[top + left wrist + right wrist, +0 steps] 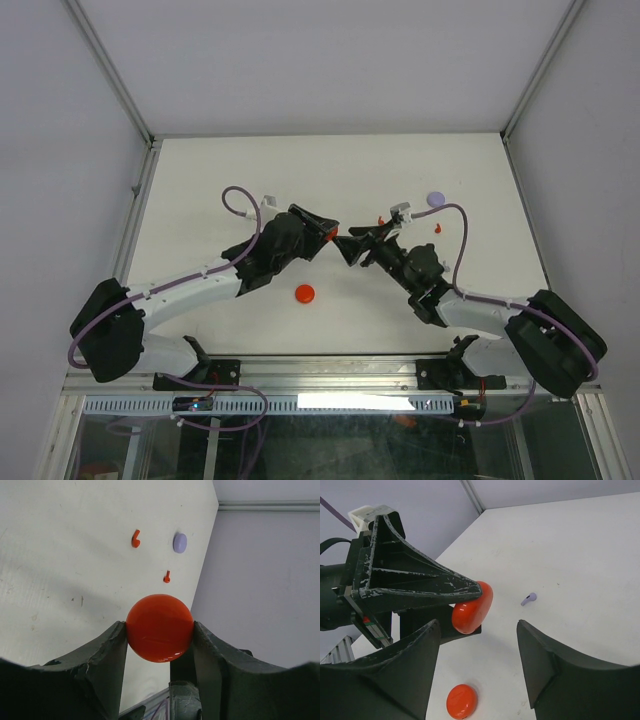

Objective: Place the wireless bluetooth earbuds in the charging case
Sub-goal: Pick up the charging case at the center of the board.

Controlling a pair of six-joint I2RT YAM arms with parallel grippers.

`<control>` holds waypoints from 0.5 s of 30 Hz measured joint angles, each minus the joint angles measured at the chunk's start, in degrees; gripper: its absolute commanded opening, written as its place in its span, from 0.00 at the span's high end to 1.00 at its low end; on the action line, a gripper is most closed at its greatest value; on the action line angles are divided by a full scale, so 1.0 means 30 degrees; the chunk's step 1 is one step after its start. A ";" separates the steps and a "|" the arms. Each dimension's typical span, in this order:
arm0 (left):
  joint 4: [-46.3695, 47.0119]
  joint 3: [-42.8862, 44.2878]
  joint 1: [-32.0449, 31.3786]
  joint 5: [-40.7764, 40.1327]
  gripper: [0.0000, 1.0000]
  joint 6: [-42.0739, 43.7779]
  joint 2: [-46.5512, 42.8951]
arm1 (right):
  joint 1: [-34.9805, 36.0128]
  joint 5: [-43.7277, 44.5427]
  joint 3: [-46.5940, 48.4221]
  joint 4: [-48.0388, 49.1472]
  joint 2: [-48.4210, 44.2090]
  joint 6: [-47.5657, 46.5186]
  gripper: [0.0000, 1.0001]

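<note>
Holding, left gripper (pixel 322 234): jaws pressed on both sides of the red case (pixel 160 627), which is held clear of the table (pixel 200 180). All places below are given from this case.
Right gripper (pixel 477 652): jaws stand apart with nothing between them. The tips stop just short of the case and face it from the right.
Red earbuds: two, the farther (pixel 135 538) and the nearer (pixel 167 576). Both lie on the table to the right of the case, apart from it and from each other, and neither is in the case.
Lavender earbud (pixel 529 598): on the table to the right of the case, well apart from it.
Red disc (pixel 304 293): flat on the table, on the arm-base side of the case.
Lavender disc (pixel 435 200): beyond and to the right of the case, near the farther red earbud.
Hidden: the left fingers cover the flanks of the case. Whether it is open, or has sockets, cannot be told.
Cut off: the right gripper's fingers run off the bottom edge of the right wrist view.
Hard to make out: in the top view the case is only a red speck between the two gripper tips.
View differences: the lavender earbud shows clearly only in the right wrist view. The shape of the red earbuds shows best in the left wrist view. The side profile of the case shows only in the right wrist view.
</note>
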 measured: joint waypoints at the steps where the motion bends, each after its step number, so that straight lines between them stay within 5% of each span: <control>1: 0.0102 -0.0051 -0.0138 -0.0211 0.52 -0.0175 0.0000 | 0.0051 0.0007 0.0000 0.0306 0.0211 0.0051 0.36; 15: 0.1224 -0.0685 -0.1275 -0.2237 0.52 -0.2135 -0.0444 | 0.1122 0.1355 0.0036 0.3424 0.2929 0.0109 0.46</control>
